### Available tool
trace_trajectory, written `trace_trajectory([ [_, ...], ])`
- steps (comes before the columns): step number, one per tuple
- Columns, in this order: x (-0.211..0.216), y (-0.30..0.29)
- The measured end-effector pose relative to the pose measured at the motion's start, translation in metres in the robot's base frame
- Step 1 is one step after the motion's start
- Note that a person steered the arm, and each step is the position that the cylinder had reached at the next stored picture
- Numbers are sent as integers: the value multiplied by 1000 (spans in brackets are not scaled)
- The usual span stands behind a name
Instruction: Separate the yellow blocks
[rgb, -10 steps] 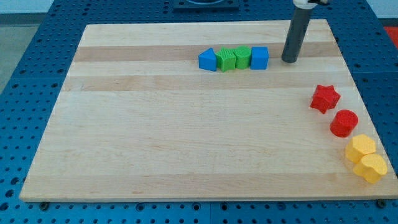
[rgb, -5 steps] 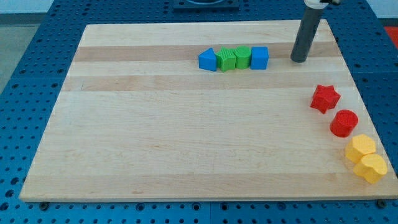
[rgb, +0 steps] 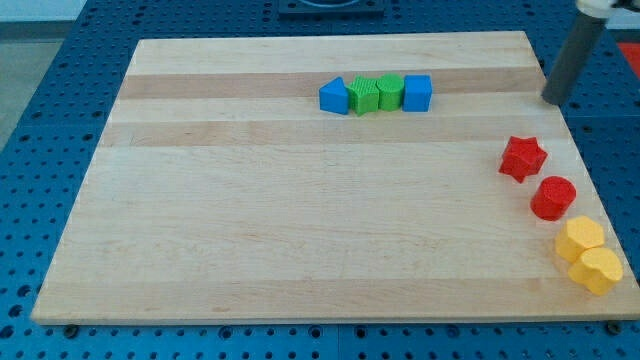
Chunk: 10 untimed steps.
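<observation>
Rightward goes my tip (rgb: 553, 100), now at the board's (rgb: 250, 220) right edge, a bare rod touching nothing (blocks unmoved). Nearest, at the view's bottom right, two yellow blocks (rgb: 588, 256) touch. Above them sit a red cylinder (rgb: 553, 197) and red star (rgb: 523, 158). Farthest, a row: blue block (rgb: 334, 96), two green blocks (rgb: 377, 93), blue cube (rgb: 418, 92).
</observation>
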<state>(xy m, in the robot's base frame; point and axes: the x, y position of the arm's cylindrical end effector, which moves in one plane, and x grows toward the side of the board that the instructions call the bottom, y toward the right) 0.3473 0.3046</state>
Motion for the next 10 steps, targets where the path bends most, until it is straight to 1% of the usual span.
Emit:
trace_trajectory([
  [4,149,16],
  [7,253,16],
  [8,270,10],
  [10,269,-23],
])
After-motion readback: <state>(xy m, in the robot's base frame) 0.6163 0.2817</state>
